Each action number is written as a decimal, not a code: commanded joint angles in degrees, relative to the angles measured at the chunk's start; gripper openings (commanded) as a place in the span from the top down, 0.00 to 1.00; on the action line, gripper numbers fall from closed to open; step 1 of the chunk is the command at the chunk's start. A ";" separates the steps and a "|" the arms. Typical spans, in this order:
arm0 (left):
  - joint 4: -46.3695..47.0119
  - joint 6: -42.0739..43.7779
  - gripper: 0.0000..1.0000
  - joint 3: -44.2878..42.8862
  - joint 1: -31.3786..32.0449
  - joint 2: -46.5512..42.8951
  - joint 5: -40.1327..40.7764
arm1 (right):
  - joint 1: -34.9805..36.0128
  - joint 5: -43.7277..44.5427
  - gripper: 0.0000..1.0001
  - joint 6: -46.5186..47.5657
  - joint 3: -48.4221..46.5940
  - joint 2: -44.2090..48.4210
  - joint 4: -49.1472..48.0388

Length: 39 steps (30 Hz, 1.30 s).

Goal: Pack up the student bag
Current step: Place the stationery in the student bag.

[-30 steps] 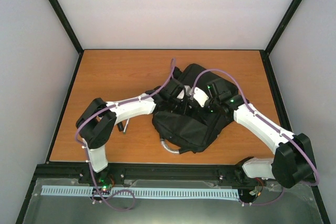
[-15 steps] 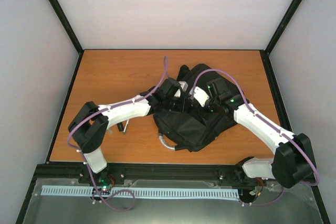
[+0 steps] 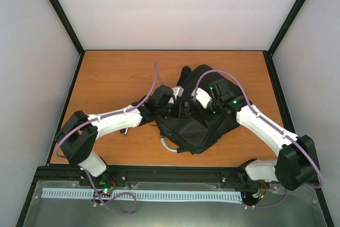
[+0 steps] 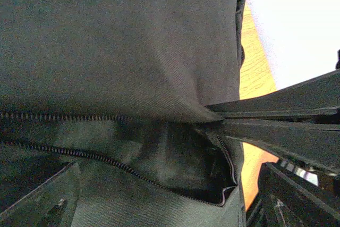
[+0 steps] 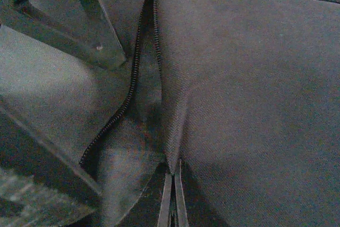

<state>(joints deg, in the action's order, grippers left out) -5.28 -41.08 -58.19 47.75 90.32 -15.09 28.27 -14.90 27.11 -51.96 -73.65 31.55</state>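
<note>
While the student bag [image 3: 202, 131] lies on the wooden table [image 3: 117, 73], a little toward 3 o'clock from its middle, the right gripper [image 5: 172, 200] is clamped on a fold of its black fabric beside the open zip [image 5: 133, 83]. Just at 9 o'clock from it, the left gripper [image 3: 176, 111] holds its jaws wide apart at the opening.

The bag [image 5: 255, 78] is black woven cloth, matt, with a fine diagonal weave. Its zip [image 5: 133, 86] has small black ribbed teeth with a dull sheen. The fingers [image 5: 90, 19] in the upper left of the right wrist view look like matt black plastic. The desk [image 3: 117, 73] is smooth, orange-brown wood grain. The arms [image 3: 114, 122] have glossy white plastic shells.
</note>
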 commanded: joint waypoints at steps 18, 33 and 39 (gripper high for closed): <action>49.88 -21.71 0.10 3.99 -1.34 12.42 -7.12 | 0.56 -4.41 0.97 -0.21 -0.44 1.47 -0.08; 15.70 -4.85 0.13 1.10 0.88 -1.99 -2.00 | -2.48 2.47 0.97 -1.71 -4.85 4.14 0.36; 1.45 2.60 0.11 7.18 2.06 -20.56 11.84 | -5.87 -0.19 0.97 -1.03 -11.91 6.28 3.22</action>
<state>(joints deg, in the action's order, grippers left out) 6.98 -45.89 -53.47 48.84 80.31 -13.91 24.34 -11.44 25.87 -58.08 -71.53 35.90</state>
